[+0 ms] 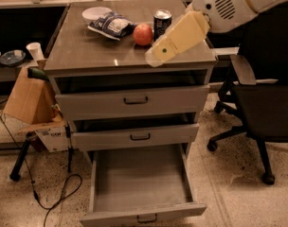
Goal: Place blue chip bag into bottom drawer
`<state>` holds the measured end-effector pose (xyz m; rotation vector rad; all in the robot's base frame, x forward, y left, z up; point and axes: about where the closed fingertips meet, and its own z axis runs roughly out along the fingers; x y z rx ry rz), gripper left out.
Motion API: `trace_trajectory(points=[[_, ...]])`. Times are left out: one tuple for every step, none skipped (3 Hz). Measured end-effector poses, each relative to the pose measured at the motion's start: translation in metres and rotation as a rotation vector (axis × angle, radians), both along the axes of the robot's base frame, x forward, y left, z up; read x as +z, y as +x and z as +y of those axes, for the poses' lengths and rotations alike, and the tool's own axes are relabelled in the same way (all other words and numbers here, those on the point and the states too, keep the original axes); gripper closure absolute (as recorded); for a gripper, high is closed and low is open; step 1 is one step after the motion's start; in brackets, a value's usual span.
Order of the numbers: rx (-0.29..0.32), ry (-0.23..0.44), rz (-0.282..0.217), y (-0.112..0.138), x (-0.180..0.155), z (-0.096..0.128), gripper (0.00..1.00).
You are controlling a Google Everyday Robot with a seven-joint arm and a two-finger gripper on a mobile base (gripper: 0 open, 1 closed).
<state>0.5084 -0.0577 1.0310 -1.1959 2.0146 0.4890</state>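
Observation:
The blue chip bag [112,24] lies crinkled on the cabinet top, slightly left of middle, in front of a white bowl. The bottom drawer [140,180] is pulled wide open and its grey inside holds nothing. My gripper [153,58] is the cream-coloured end of the arm that reaches in from the upper right; it hangs over the right front part of the cabinet top, to the right of the bag and apart from it, with nothing seen in it.
A red apple [143,34] and a dark soda can [162,21] stand between the bag and my gripper. A white bowl [96,14] sits behind the bag. The two upper drawers stand slightly open. A black office chair [265,108] is at the right; a paper bag [28,98] and cables are at the left.

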Motion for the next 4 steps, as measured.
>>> trace_trajectory(points=[[-0.102, -0.003, -0.014, 0.020, -0.007, 0.020, 0.00], [-0.223, 0.020, -0.087, 0.080, -0.003, 0.066, 0.00], [-0.265, 0.060, -0.142, 0.119, 0.014, 0.100, 0.00], [-0.283, 0.071, -0.193, 0.161, 0.023, 0.142, 0.00]])
